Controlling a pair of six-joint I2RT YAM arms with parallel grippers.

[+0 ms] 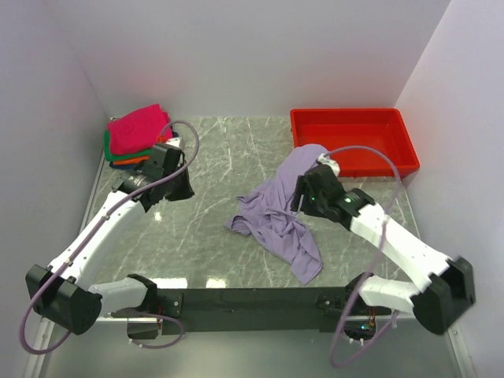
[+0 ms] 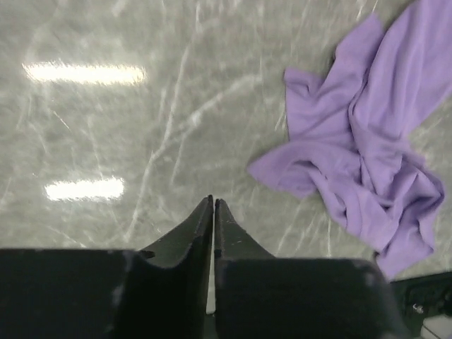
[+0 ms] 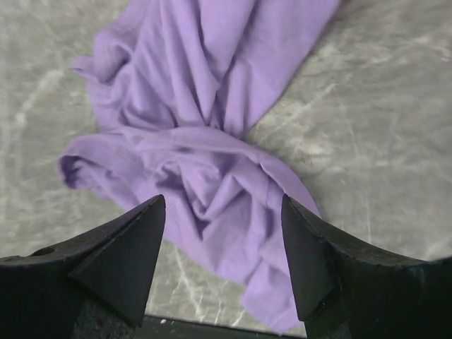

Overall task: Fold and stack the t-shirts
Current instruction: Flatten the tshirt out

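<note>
Lying crumpled on the table (image 1: pixel 213 157) between the arms, the lavender t-shirt (image 1: pixel 279 216) is below the wide-spread right gripper (image 3: pixel 222 205), while the left gripper (image 2: pixel 213 205), its jaws pressed together, hangs near the folded stack (image 1: pixel 134 135)

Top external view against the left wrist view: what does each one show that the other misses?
Only the top external view shows the stack of folded t-shirts in the far left corner, the red tray at the far right, and the right pincer over the cloth. Only the left wrist view shows the left pincer up close, its tips pressed together with nothing between them. Both show the lavender t-shirt lying crumpled and unfolded on the marbled table.
</note>
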